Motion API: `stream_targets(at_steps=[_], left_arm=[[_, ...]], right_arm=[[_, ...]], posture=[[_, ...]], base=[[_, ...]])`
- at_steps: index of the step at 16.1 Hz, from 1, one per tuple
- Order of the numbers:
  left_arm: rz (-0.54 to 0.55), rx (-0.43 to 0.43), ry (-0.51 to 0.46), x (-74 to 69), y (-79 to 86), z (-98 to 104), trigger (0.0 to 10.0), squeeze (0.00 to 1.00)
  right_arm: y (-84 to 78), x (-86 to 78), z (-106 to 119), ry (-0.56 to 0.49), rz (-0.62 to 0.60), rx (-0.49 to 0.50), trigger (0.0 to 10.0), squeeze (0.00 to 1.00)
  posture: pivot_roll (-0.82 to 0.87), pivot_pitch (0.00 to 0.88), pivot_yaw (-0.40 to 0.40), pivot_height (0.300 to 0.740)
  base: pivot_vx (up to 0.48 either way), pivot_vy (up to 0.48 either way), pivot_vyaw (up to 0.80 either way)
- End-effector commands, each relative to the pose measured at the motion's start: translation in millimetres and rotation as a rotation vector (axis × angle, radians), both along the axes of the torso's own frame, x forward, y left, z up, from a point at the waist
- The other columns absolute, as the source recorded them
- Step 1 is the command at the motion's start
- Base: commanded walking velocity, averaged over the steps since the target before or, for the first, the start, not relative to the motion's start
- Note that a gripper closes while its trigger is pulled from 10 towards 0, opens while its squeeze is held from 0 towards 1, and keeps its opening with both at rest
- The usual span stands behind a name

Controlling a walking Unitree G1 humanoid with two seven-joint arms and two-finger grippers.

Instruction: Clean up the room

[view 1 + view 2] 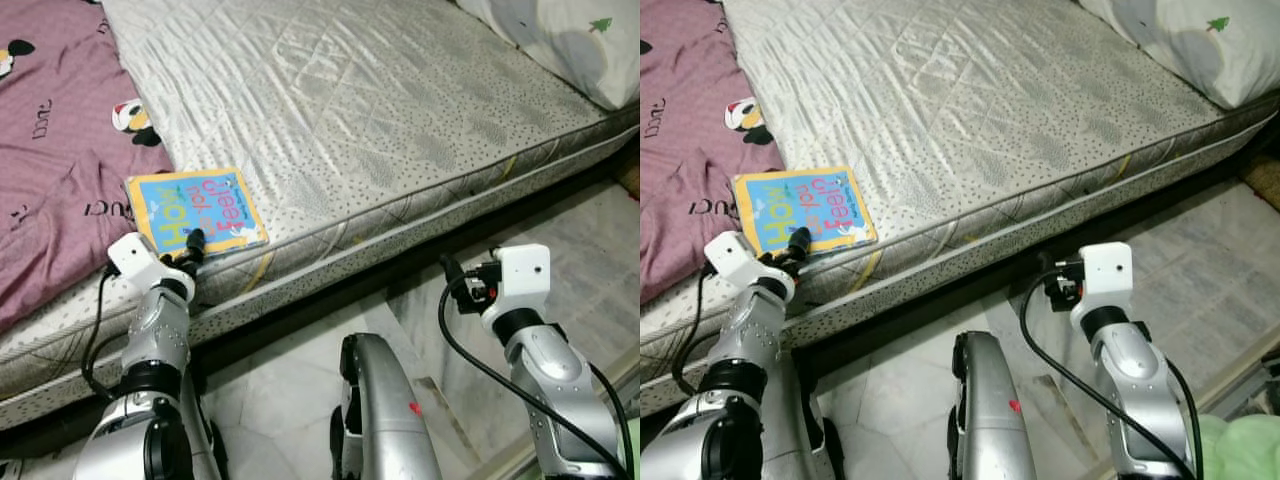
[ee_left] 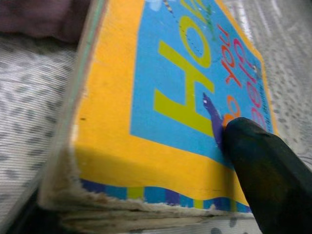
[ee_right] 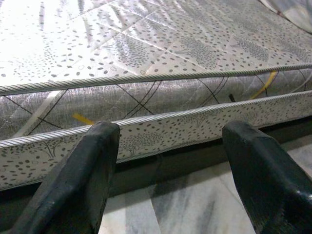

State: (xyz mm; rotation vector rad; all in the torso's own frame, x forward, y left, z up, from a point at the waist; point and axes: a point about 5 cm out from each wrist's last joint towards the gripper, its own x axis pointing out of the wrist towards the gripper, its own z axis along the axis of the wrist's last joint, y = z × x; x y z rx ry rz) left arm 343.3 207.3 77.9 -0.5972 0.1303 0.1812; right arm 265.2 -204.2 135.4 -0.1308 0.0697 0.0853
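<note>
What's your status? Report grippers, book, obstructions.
Left gripper at the book, one finger on its cover. Right gripper open, facing the mattress side. Book flat at mattress edge beside pink sheet. Nothing obstructing.

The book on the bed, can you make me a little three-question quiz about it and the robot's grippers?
1. True or false: the book lies on the floor.
2. Which gripper touches the book's cover? A) left gripper B) right gripper
3. What pink thing lies beside the book on the mattress?

Key:
1. False, it lies near the mattress edge.
2. A; the right one hangs open over the floor, facing the mattress side.
3. A pink cartoon-print sheet.
</note>
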Motion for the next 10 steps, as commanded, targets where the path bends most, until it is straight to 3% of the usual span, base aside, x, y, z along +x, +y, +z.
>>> stream_targets(at_steps=[1,10], left_arm=[[-0.023,-0.029,0.03,-3.2,-3.8,-9.2,0.0,0.0],[-0.026,-0.091,-0.055,-0.3,-6.2,-3.0,0.0,0.0]], right_arm=[[-1.9,-1.2,-2.1,0.011,-0.011,-0.002,10.0,0.0],[5.3,8.3,-2.9,-0.011,-0.009,0.022,10.0,0.0]], posture=[[-0.23,0.214,-0.106,0.505],[-0.19,0.191,-0.084,0.505]], base=[[0.0,0.0,0.0],[0.0,0.0,0.0]])
